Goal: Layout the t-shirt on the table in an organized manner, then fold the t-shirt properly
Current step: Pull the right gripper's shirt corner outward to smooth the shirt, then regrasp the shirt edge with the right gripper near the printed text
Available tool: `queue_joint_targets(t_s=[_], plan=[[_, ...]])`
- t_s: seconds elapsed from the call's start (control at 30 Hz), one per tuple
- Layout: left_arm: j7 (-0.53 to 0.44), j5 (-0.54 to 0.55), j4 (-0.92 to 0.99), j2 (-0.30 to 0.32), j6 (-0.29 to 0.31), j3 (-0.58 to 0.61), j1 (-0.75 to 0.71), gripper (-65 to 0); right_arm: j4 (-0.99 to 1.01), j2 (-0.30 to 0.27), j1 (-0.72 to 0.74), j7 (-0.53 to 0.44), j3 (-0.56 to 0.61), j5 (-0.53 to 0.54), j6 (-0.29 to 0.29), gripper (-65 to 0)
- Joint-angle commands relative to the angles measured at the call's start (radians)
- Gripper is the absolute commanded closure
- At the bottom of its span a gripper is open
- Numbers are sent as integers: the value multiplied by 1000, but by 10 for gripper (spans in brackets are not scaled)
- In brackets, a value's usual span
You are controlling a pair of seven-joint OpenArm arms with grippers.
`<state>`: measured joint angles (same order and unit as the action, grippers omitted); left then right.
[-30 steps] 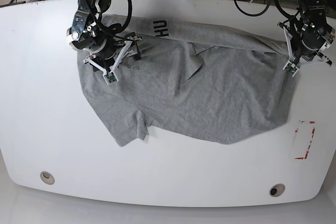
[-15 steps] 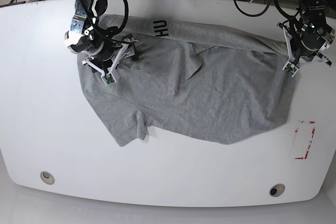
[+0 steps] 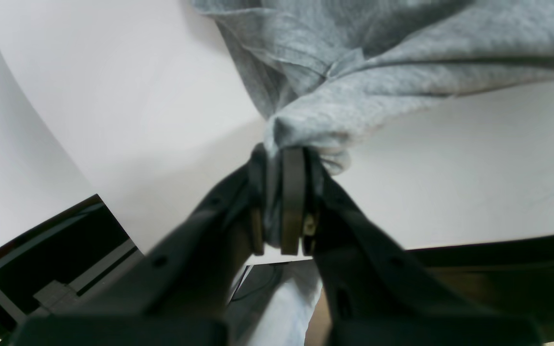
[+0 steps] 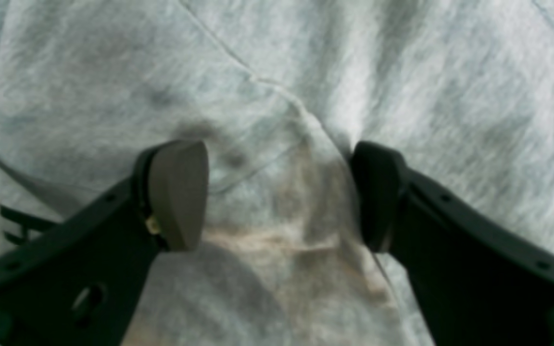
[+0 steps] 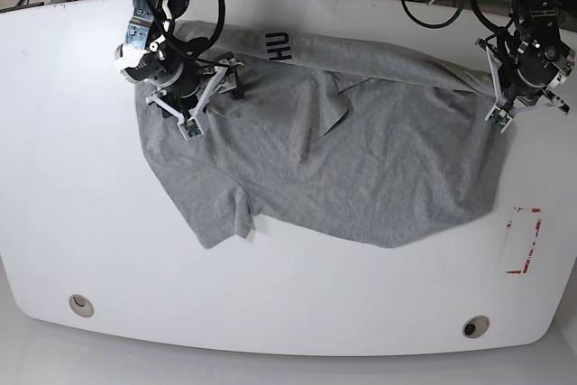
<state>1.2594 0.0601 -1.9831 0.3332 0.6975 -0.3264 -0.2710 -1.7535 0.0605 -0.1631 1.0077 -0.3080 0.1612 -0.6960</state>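
Base view shows the t-shirt [image 5: 343,146] spread rumpled across the far half of the table [image 5: 81,196], black letters "HU" readable near its far edge, the rest of the print folded under. Its right-hand corner is bunched and clamped tight in the left gripper [image 3: 279,202]. Over the opposite end, the right gripper [image 4: 277,197] stands parted just above blurred grey cloth.

t-shirt [image 5: 343,146]: just the one, grey, on the table
table [image 5: 72,169]: one, white
my grippers: two, left gripper [image 5: 501,120] and right gripper [image 5: 192,129], both at the t-shirt
grommet holes [image 5: 81,304]: two, near the table's front edge
red tape rectangle [image 5: 523,241]: one, right of the t-shirt
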Motion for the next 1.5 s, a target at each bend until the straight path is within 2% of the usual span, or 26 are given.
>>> queue_joint_targets(t_s=[0.0, 0.2, 0.27, 0.37, 0.4, 0.43, 0.57, 0.7, 1.33, 1.47], plan=[[-5, -9, -14, 13, 1, -6, 14, 0, -27, 2, -3, 3, 2, 11, -2, -445], [-5, -9, -14, 13, 1, -6, 19, 0, -29, 3, -8, 7, 2, 11, -2, -442], [-5, -9, -14, 13, 1, -6, 19, 0, -29, 3, -8, 7, 2, 11, -2, -423], [-5, -9, -14, 13, 1, -4, 19, 0, -29, 3, -8, 7, 2, 11, -2, -350], [-5, -9, -14, 13, 1, -4, 19, 0, -29, 3, -8, 7, 2, 11, -2, -300], [-5, -9, -14, 13, 1, -4, 19, 0, -29, 3, -8, 7, 2, 11, -2, -282], [-5, -9, -14, 13, 1, -4, 19, 0, -30, 3, -8, 7, 2, 11, -2, -133], [-5, -9, -14, 13, 1, -4, 19, 0, -32, 3, -8, 7, 2, 11, -2, -59], [-5, -9, -14, 11, 1, -4, 19, 0, -178, 3, -46, 36, 0, 10, -2, -49], [-5, -9, -14, 11, 1, -4, 19, 0, -181, 3, -68, 38, 0, 10, -2, -29]])
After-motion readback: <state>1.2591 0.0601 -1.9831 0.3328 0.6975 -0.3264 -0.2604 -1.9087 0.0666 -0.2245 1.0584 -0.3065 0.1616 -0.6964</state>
